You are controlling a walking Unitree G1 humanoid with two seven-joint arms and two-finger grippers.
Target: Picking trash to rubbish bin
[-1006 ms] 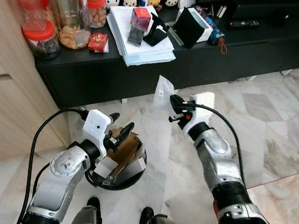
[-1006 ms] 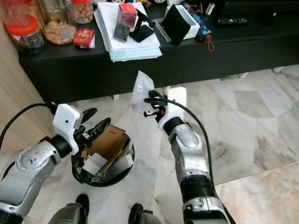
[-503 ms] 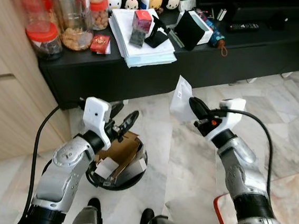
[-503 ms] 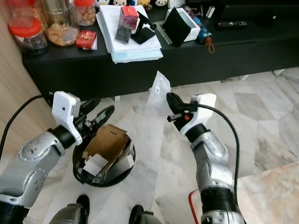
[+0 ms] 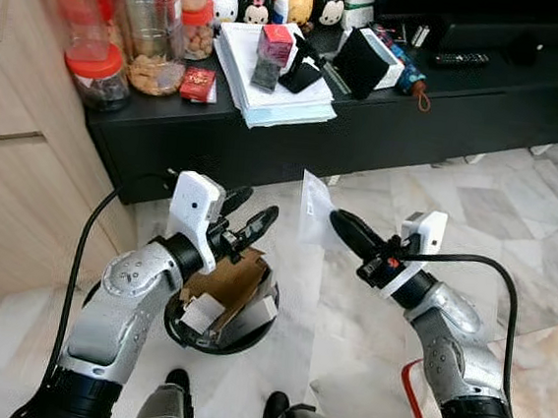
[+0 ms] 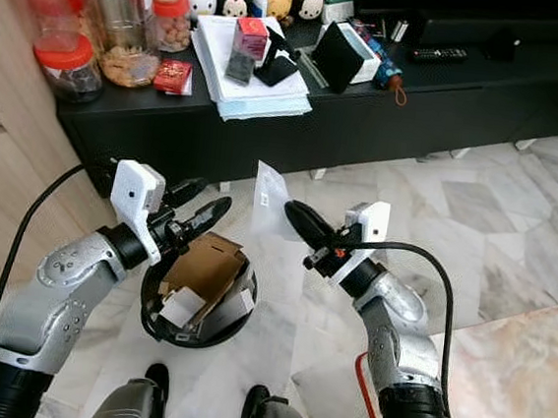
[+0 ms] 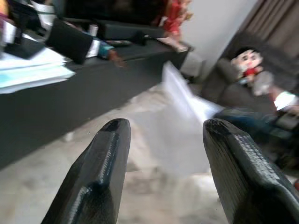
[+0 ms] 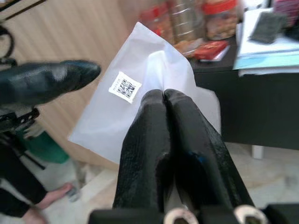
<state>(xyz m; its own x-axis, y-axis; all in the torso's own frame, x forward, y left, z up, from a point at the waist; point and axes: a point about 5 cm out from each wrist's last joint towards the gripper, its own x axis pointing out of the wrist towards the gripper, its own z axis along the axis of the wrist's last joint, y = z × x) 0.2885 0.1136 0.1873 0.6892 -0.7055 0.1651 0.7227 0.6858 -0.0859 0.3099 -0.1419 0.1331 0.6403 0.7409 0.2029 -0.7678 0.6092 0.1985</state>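
A clear plastic bag [image 5: 313,206] with a small code label hangs in the air, pinched at one edge by my right gripper [image 5: 342,227], which is shut on it. In the right wrist view the bag [image 8: 133,105] spreads out beyond the closed fingertips [image 8: 156,100]. A round black rubbish bin [image 5: 248,333] stands on the floor below and to the left, with cardboard pieces [image 5: 229,283] inside. My left gripper [image 5: 255,205] hovers open just above the bin's far rim, a short gap from the bag. Between its fingers [image 7: 110,140] the bag [image 7: 180,98] appears blurred.
A low black cabinet [image 5: 396,122] runs along the back, carrying jars [image 5: 139,18], stacked papers [image 5: 272,75], toys and boxes. A wooden cupboard [image 5: 15,174] stands on the left. A red-edged item [image 5: 410,385] lies on the marble floor by my right arm.
My right gripper has carried the bag higher and leftward, closer to the left gripper and the bin. The left gripper has risen a little. The camera view has shifted.
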